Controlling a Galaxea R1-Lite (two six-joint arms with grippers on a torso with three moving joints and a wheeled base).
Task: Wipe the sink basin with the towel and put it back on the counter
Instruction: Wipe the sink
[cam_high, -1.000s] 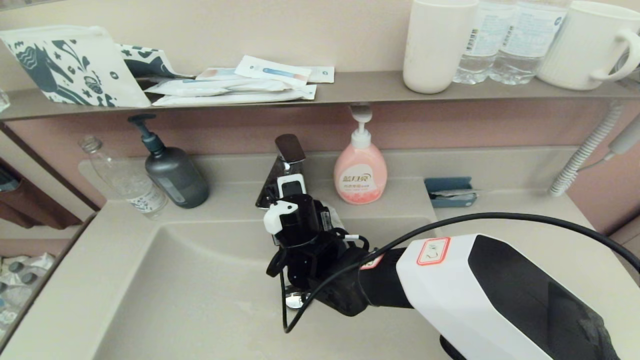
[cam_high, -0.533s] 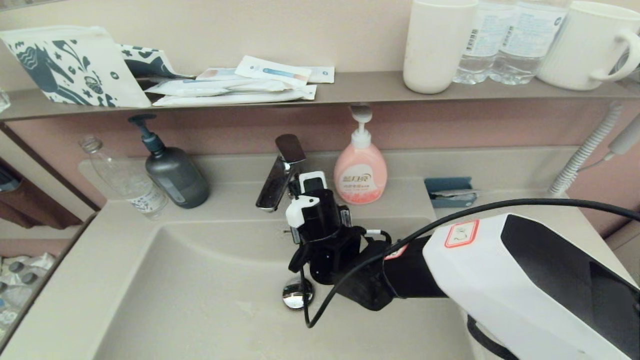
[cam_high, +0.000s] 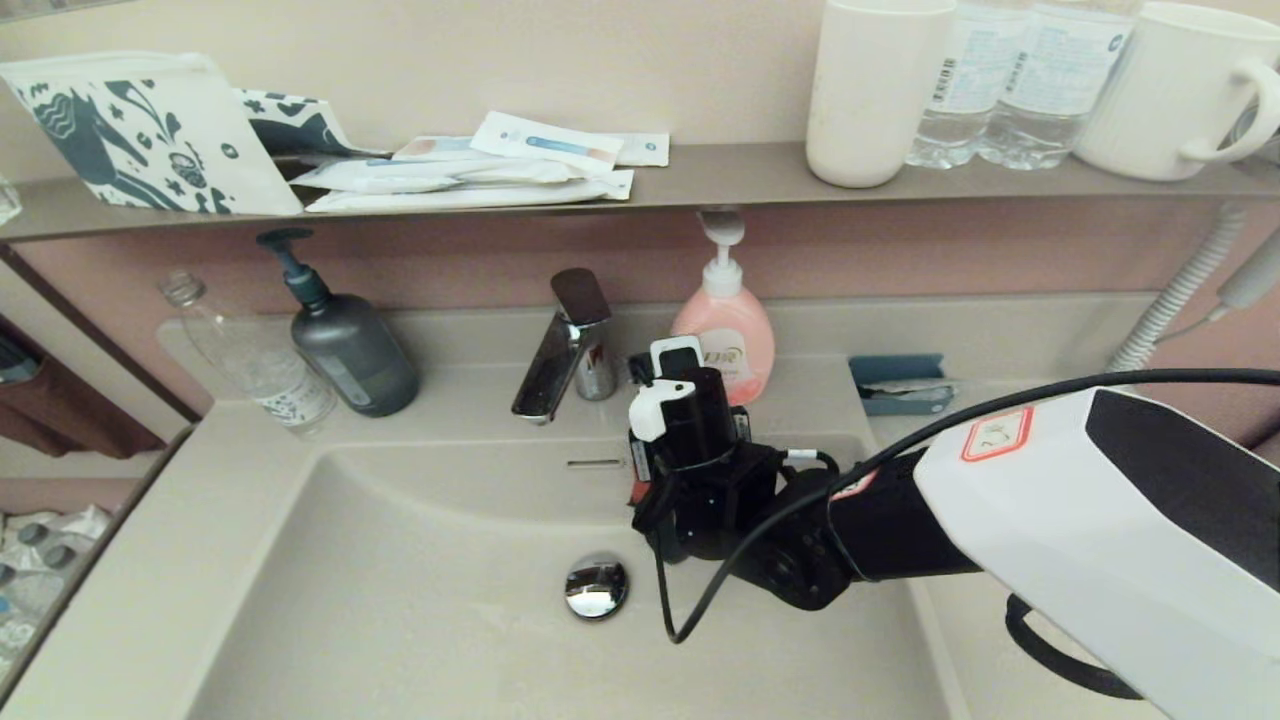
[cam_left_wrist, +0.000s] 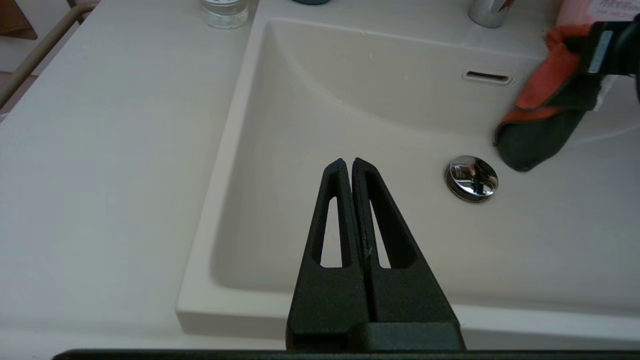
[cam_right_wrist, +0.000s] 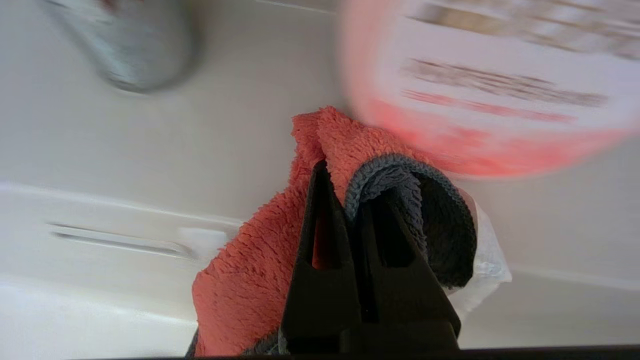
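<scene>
On the grey-brown shelf (cam_high: 700, 178) at far left leans a white-and-teal patterned pouch (cam_high: 130, 130), with flat sachets (cam_high: 470, 175) beside it. Below, on the beige counter (cam_high: 250, 430), stand a clear plastic bottle (cam_high: 250, 360) and a dark grey pump bottle (cam_high: 345, 340). The left tool (cam_left_wrist: 347, 165) hangs over the near rim of the sink basin (cam_high: 400, 580), its two fingers pressed together with nothing between them. Further right, the chrome faucet (cam_high: 565, 345) leans over the basin, with the overflow slot (cam_high: 595, 463) beneath it and the round drain plug (cam_high: 596, 586) on the basin floor. Just right of the plug, the right tool (cam_right_wrist: 350, 185) is clamped tight on the towel (cam_right_wrist: 280, 250), which hangs from it over the basin's back right part, near the rear wall, red-orange face outward and dark grey face folded in. A pink soap pump bottle (cam_high: 735, 335) stands on the counter just behind that tool. Further right lies a blue soap dish (cam_high: 900, 385), and on the shelf above stand a white cup (cam_high: 870, 90), water bottles (cam_high: 1010, 80) and a white mug (cam_high: 1170, 90).
</scene>
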